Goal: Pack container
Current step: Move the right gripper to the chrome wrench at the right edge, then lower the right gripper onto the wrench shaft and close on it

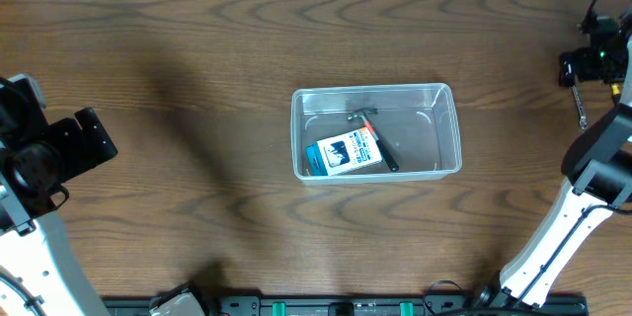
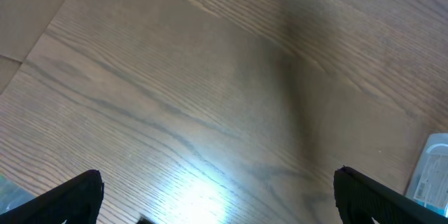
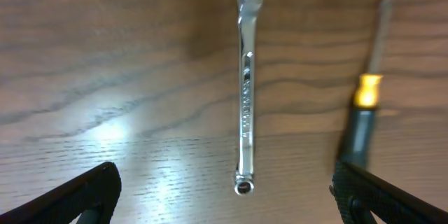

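Note:
The clear plastic container [image 1: 376,129] sits mid-table. Inside it lie a blue-and-white box [image 1: 343,153] and a hammer with a black and orange handle [image 1: 375,138]. Its corner shows at the right edge of the left wrist view [image 2: 428,175]. My right gripper [image 3: 224,189] is open above a silver wrench [image 3: 245,91] lying on the table, with a black and yellow screwdriver [image 3: 360,119] just to its right. In the overhead view this gripper [image 1: 590,64] is at the far right edge, the wrench [image 1: 580,107] below it. My left gripper [image 2: 218,196] is open and empty over bare wood at the far left [image 1: 59,148].
The wooden table [image 1: 197,79] stretches between the arms. A black rail [image 1: 326,306] runs along the front edge. The right arm's white link [image 1: 563,227] slants across the front right corner.

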